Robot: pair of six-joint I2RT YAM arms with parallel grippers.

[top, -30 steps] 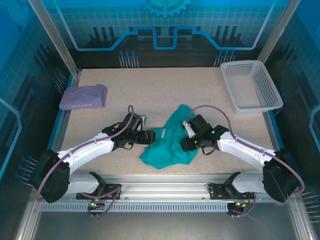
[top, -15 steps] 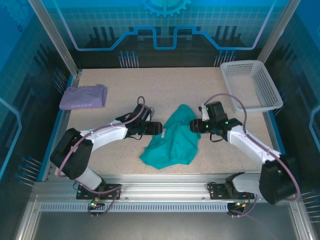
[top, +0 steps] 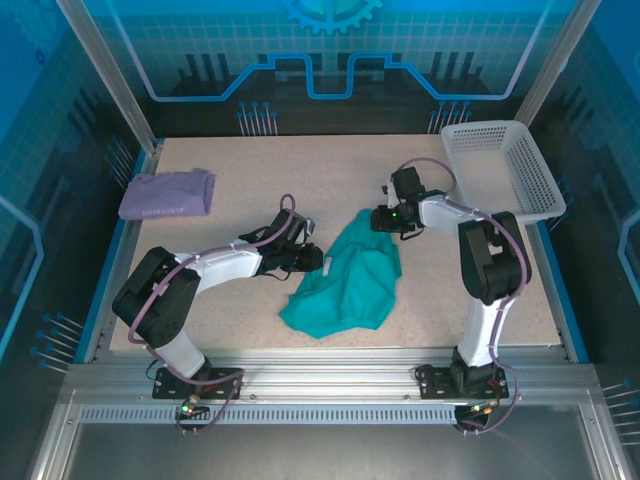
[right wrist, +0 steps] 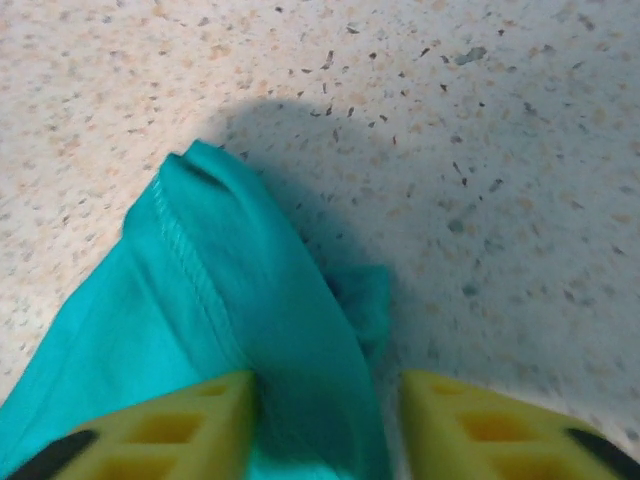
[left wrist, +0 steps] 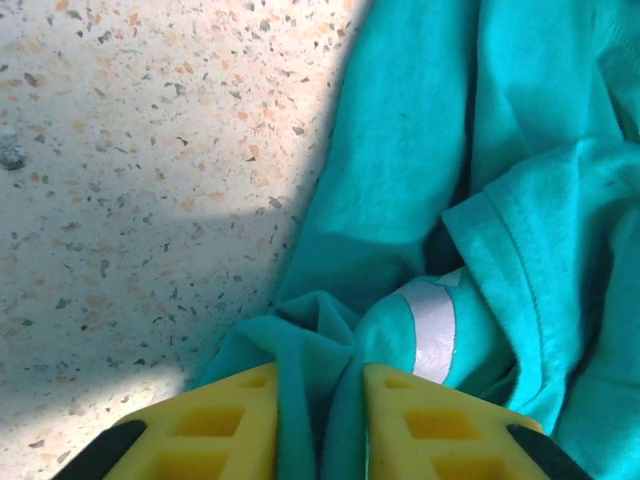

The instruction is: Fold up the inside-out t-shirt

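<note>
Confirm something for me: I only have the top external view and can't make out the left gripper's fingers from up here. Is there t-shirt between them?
Observer: Yes. On the left wrist camera, a bunched fold of the t-shirt fills the gap of the left gripper.
Operator: Any sign of the neck label?
Observer: A pale label lies just beyond that gripper's fingers, on the right of that view.
Operator: And the right side?
Observer: The right gripper straddles a stitched hem. A sliver of table shows beside one finger, so it looks not yet closed.
</note>
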